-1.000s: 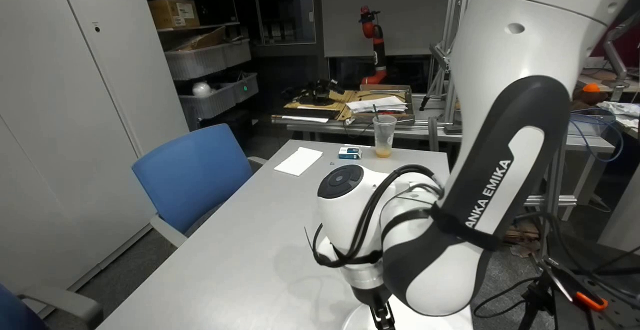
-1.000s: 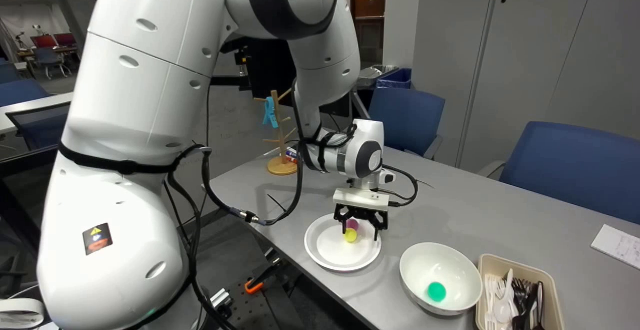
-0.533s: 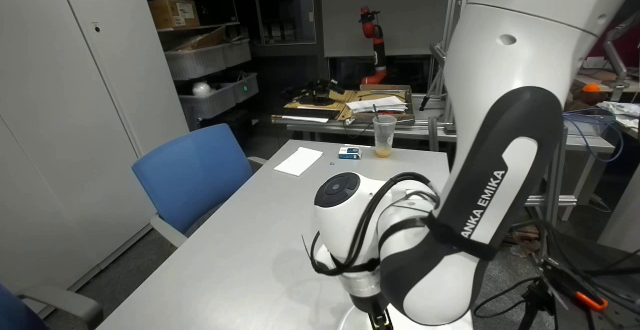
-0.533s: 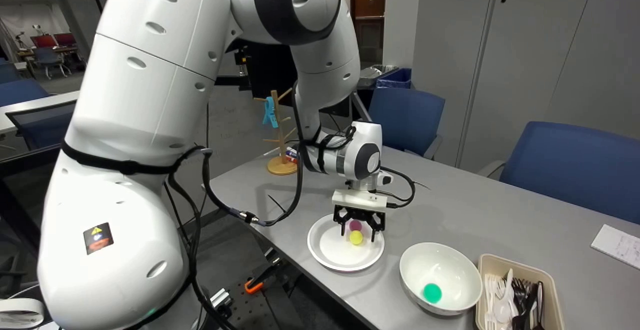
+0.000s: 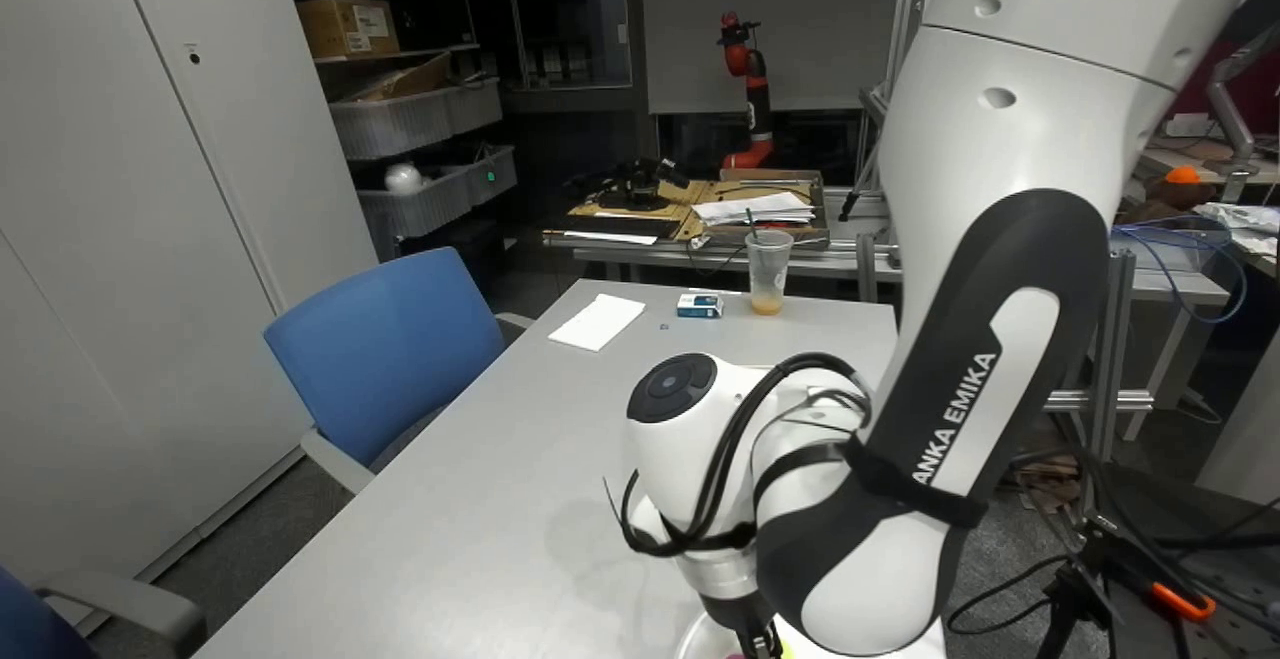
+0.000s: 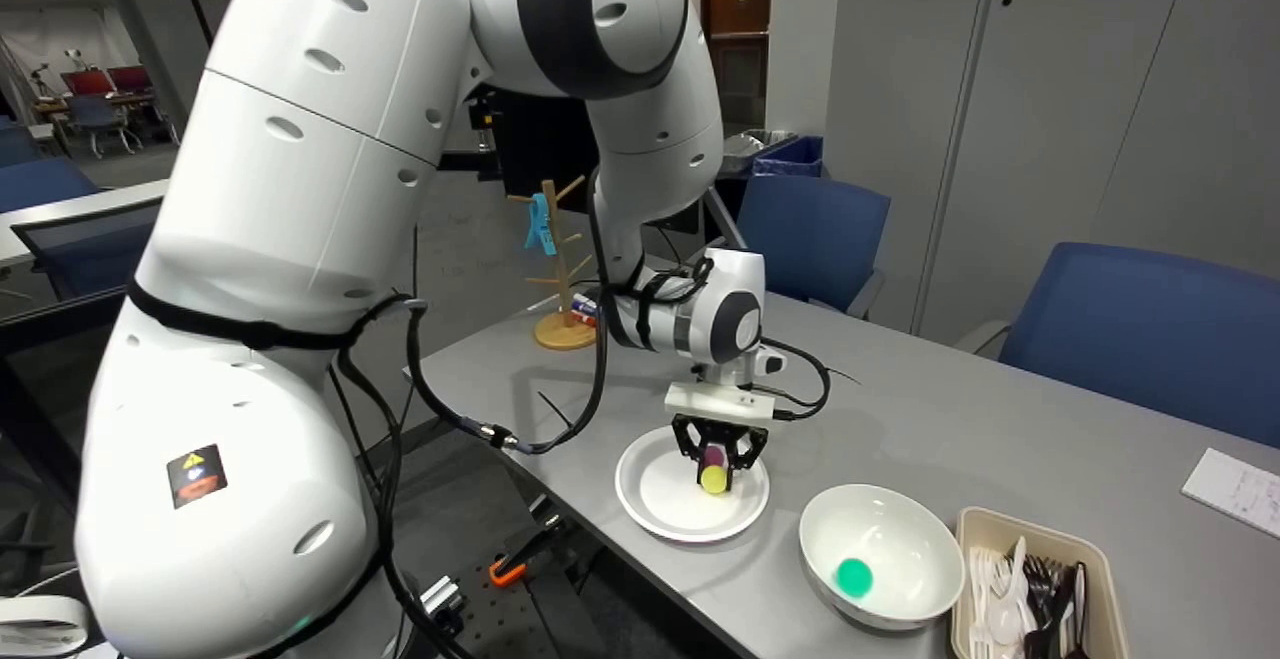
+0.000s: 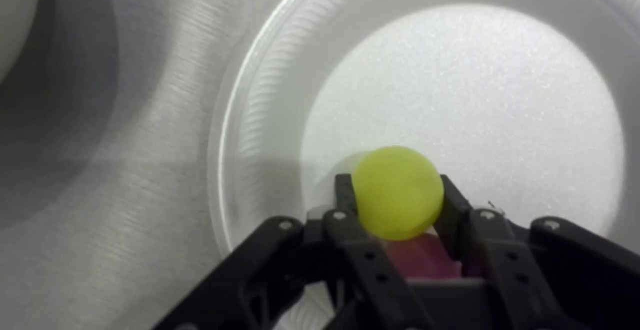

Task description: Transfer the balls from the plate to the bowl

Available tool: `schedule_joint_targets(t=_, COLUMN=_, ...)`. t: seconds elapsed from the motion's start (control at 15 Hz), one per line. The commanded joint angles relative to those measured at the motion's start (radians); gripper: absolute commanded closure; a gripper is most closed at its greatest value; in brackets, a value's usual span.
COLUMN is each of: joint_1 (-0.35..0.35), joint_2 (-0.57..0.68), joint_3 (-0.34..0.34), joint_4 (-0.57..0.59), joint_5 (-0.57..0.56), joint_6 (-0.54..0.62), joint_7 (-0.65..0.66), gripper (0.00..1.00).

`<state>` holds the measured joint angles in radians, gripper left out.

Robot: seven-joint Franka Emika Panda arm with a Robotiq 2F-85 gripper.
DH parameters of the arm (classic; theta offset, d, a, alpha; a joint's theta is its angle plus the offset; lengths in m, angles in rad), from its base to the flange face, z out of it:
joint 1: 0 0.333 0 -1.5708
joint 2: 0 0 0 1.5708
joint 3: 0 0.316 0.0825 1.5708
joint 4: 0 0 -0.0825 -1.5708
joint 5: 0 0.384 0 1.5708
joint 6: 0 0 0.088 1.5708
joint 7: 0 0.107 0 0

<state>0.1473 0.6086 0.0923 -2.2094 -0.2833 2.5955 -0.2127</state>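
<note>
The yellow ball sits between the two fingers of my gripper, which are closed against its sides. Just behind it, also between the fingers, is a pink ball, partly covered by the yellow one; whether the fingers touch it I cannot tell. Both are over the white plate, with the fingertips low at its surface. A green ball rests inside the white bowl, beside the plate. In the wrist view only an edge of the bowl shows at upper left.
A beige tray of cutlery stands against the bowl's side away from the plate. A wooden stand with a blue clip is behind the arm. Farther along the table are a white pad, a small box and a plastic cup.
The fingers have come together from wide apart onto the yellow ball, and the gripper has lowered slightly. The plate has shifted a little towards the bowl. The green ball has rolled slightly inside the bowl.
</note>
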Motion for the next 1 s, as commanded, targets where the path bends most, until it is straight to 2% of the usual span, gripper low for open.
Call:
schedule_joint_targets(t=0.0, joint_1=-0.001, joint_2=-0.011, joint_3=-0.011, joint_4=-0.001, joint_5=-0.01, joint_6=-0.009, joint_7=-0.004, gripper=0.84)
schedule_joint_targets(t=0.27, joint_1=0.012, joint_2=-0.09, joint_3=-0.039, joint_4=-0.054, joint_5=-0.051, joint_6=-0.082, joint_7=-0.01, gripper=0.85)
schedule_joint_targets(t=0.47, joint_1=0.014, joint_2=-0.167, joint_3=-0.069, joint_4=-0.097, joint_5=-0.127, joint_6=-0.15, joint_7=-0.003, gripper=0.85)
schedule_joint_targets(t=0.67, joint_1=-0.017, joint_2=-0.236, joint_3=-0.093, joint_4=-0.124, joint_5=-0.166, joint_6=-0.156, joint_7=0.003, gripper=0.85)
schedule_joint_targets(t=0.93, joint_1=-0.083, joint_2=-0.287, joint_3=-0.124, joint_4=-0.126, joint_5=-0.142, joint_6=-0.123, joint_7=-0.007, gripper=0.85)
